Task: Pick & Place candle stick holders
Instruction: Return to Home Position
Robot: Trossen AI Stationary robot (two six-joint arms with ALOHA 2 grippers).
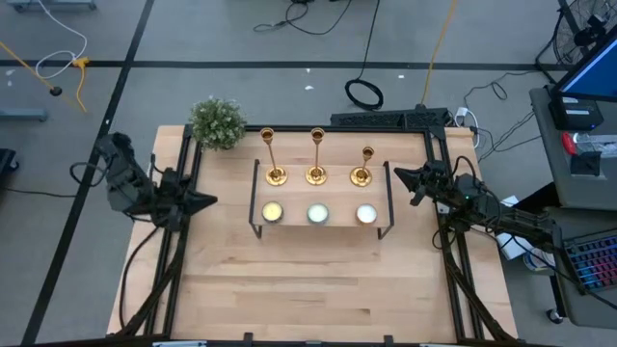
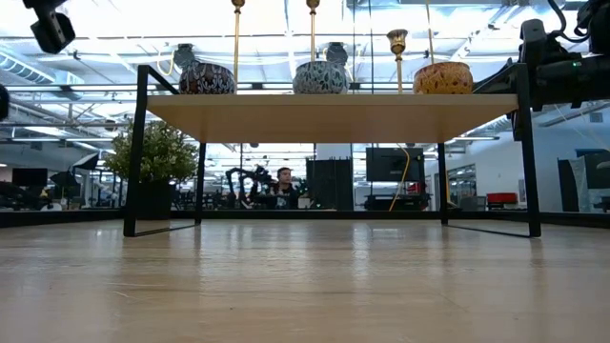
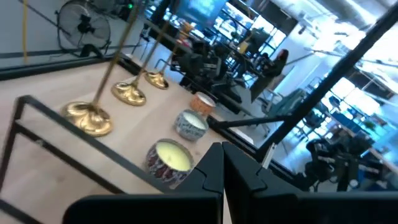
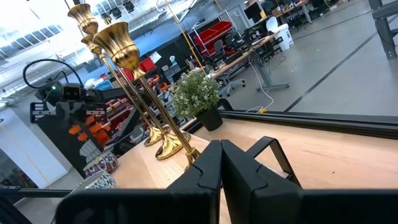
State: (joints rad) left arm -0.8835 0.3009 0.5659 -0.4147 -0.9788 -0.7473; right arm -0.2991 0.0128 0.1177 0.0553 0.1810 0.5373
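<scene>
Three gold candle stick holders stand upright on their round bases in a row along the far side of a wooden shelf with a black wire frame. In the left wrist view their bases show beyond the fingers. In the right wrist view a cup top stands close. My left gripper hovers shut off the shelf's left end. My right gripper hovers shut off its right end. Neither touches anything.
Three candles in jars line the shelf's near side. A small potted plant stands at the table's far left corner. Black frame rails run along both table sides. Bare wood lies in front of the shelf.
</scene>
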